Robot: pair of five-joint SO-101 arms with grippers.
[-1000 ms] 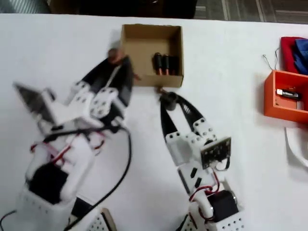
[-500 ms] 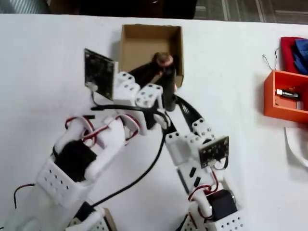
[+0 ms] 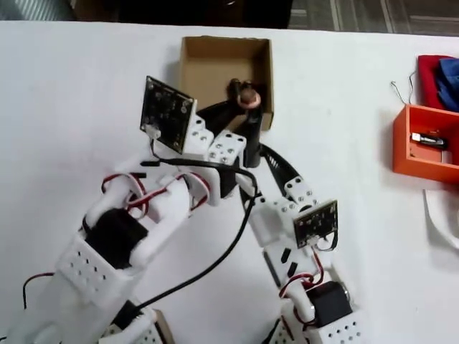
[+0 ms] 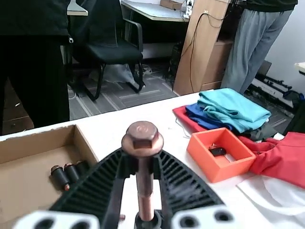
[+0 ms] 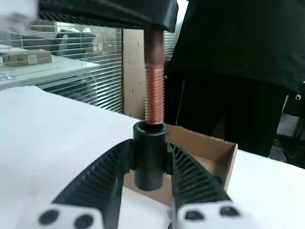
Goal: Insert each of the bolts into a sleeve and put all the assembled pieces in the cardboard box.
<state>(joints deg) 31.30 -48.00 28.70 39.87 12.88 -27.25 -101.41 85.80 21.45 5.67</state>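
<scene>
From above, the left gripper (image 3: 242,109) hangs at the near wall of the cardboard box (image 3: 188,56), pinching a copper bolt (image 3: 247,93) whose hex head faces up; the right gripper (image 3: 258,147) sits just beneath it, its tips hidden under the left one, and an orange bin (image 3: 401,154) stands well apart toward the table's far side beside red and blue cloths (image 3: 436,72). On the left wrist camera the black ribbed fingers (image 4: 107,183) clamp the bolt's shank just under the head, the bolt stands upright, and its lower end goes into a black sleeve (image 4: 146,221); inside the box lie assembled pieces (image 4: 66,174) side by side against one wall, while the bin holds a small dark object (image 4: 217,151). On the right wrist camera the right gripper's fingers (image 5: 102,183) squeeze the upright sleeve from both sides, and the bolt's threaded tip sits in the sleeve's open top, most of the thread still showing above it, with the box just behind
</scene>
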